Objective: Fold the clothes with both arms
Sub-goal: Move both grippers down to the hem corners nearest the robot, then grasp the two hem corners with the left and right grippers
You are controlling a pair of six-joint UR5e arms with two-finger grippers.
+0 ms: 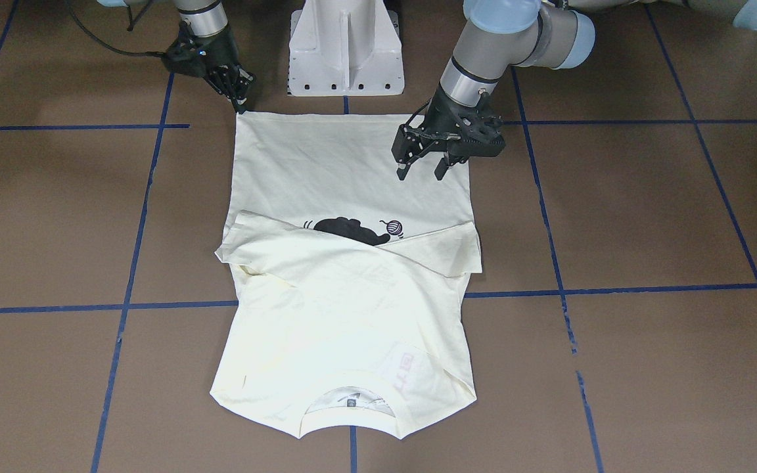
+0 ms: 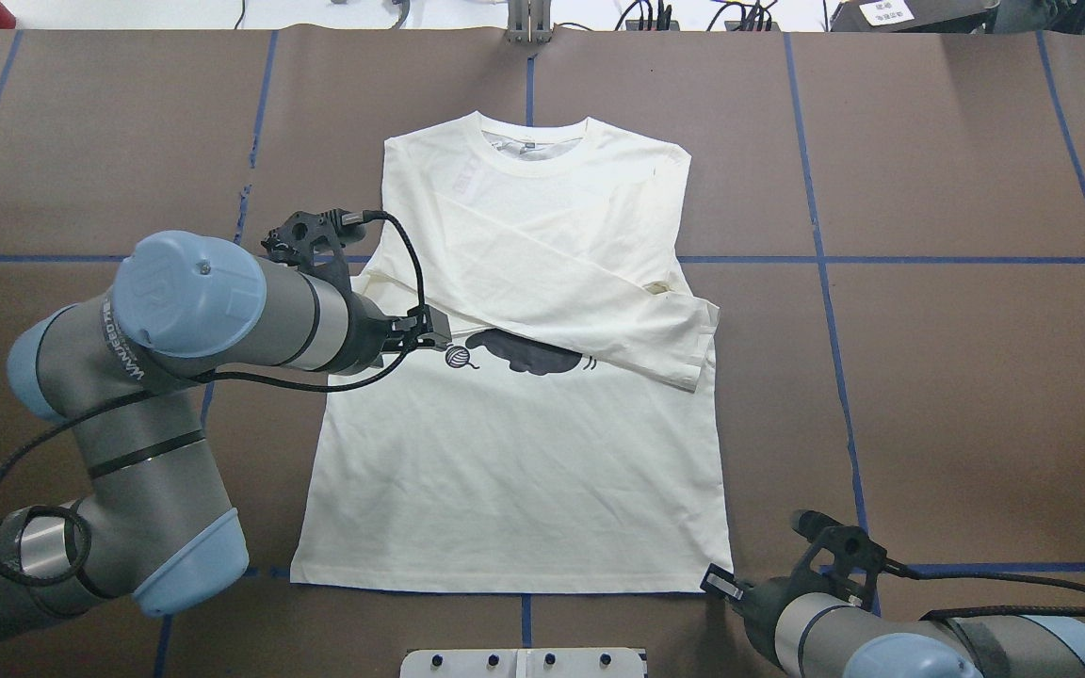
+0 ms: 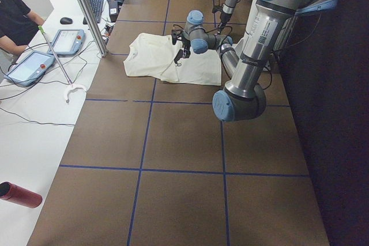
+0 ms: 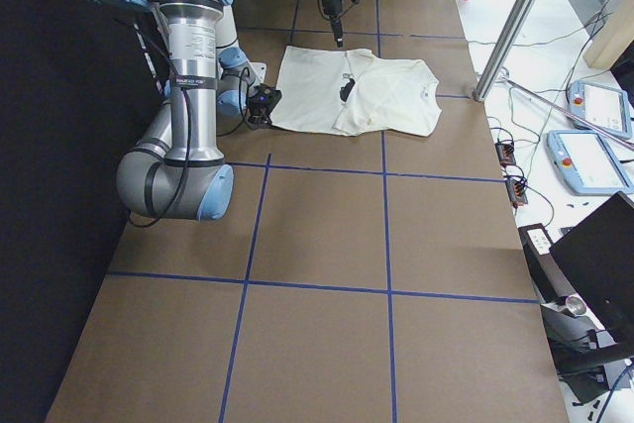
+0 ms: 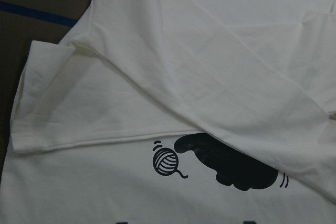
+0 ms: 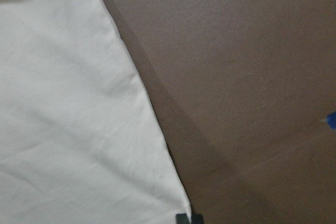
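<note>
Lying flat at the middle of the table (image 1: 648, 217), print side up: the T-shirt (image 1: 326, 157), long axis running from the robot's edge to the operators' edge, hem nearest the robot. Both sleeves (image 1: 352, 263) crossed over the chest, half covering the cat print (image 1: 349, 228).

Hanging above the cloth near its side edge, between sleeve and hem: the left gripper (image 1: 421, 173), fingers spread wide, nothing between them. Sitting right at the other hem corner: the right gripper (image 1: 242, 104), fingers drawn narrow (cloth most likely pinched).

Judging by this, probably a hem-to-collar fold next, turning on one gap: left hem corner (image 2: 298, 571) lying toward the robot's edge from the left gripper, so only the right gripper likely to have its hold yet.

Front-facing and left views giving the left fingers' spread, hidden under the forearm (image 2: 316, 325) from overhead. Right wrist, front and top views putting dark fingertips (image 6: 182, 217) just beside the corner.
</note>
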